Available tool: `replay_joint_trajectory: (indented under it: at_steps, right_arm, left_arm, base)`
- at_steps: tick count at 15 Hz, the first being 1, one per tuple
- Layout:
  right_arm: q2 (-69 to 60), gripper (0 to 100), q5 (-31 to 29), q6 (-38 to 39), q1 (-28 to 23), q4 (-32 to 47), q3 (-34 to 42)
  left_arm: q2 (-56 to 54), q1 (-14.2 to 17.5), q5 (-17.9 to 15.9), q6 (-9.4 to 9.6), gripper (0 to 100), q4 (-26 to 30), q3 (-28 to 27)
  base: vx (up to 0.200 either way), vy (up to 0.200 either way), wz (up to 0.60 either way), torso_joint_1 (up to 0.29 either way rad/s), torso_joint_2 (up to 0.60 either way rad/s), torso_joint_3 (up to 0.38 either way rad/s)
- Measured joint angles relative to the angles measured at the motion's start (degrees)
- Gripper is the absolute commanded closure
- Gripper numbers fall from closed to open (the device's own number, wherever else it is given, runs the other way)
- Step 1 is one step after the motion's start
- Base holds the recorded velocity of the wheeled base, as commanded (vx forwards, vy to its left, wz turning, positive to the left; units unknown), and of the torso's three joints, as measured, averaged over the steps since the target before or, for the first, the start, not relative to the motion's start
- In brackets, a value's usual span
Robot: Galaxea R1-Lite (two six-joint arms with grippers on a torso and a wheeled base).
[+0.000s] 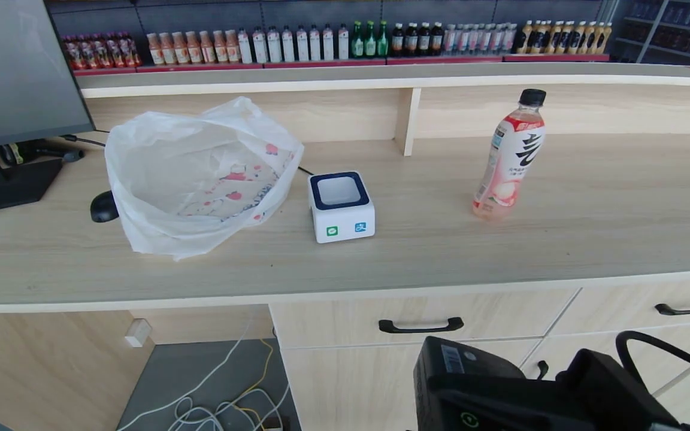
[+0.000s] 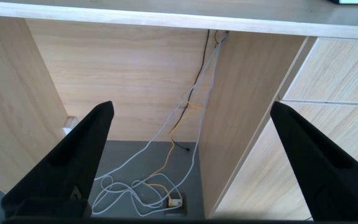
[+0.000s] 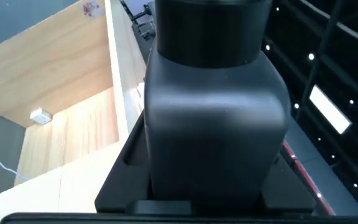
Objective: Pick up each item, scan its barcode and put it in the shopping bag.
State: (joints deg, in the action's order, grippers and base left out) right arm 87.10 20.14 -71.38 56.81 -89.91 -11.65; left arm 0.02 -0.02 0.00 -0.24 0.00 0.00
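Left wrist view | left claw [image 2: 191,109] spread wide, held low facing cabled recess [image 2: 129,87] under counter [image 2: 166,17]

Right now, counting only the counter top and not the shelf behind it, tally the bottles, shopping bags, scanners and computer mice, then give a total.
Bottle: 1
Shopping bag: 1
Scanner: 1
Computer mouse: 1
Total: 4

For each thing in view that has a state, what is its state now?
shopping bag: open, mouth up.
bottle: upright, cap on.
scanner: upright, window facing up.
drawers: shut.
left gripper: open, holding nothing.
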Motion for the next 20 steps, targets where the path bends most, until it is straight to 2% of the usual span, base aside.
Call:
replay_joint_trajectory:
  at_steps: [1, 5, 11, 20]
  right_arm:
    - [-0.44, 100, -0.06, -3.47, -0.87, 0.0, -1.01]
    - [-1.08, 100, -0.11, -7.75, -2.32, -0.06, -4.38]
    - [-5.07, 100, -0.13, -22.2, -1.99, -0.04, -3.8]
    - [-5.92, 100, -0.2, -23.21, -1.55, 0.0, -1.29]
  left_arm:
    - [0.0, 0.0, 0.0, 0.0, 0, 0.0, 0.0]
    - [0.0, 0.02, 0.0, 0.02, 0, 0.0, 0.0]
    - [-0.02, 0.02, 0.0, 0.02, 0, 0.0, 0.0]
    - [-0.02, 0.02, 0.0, 0.0, 0, 0.0, 0.0]
  base:
    - [0.0, 0.0, 0.0, 0.0, 0.0, 0.0]
    - [0.0, 0.0, 0.0, 0.0, 0.0, 0.0]
    - [0.0, 0.0, 0.0, 0.0, 0.0, 0.0]
    - [0.0, 0.0, 0.0, 0.0, 0.0, 0.0]
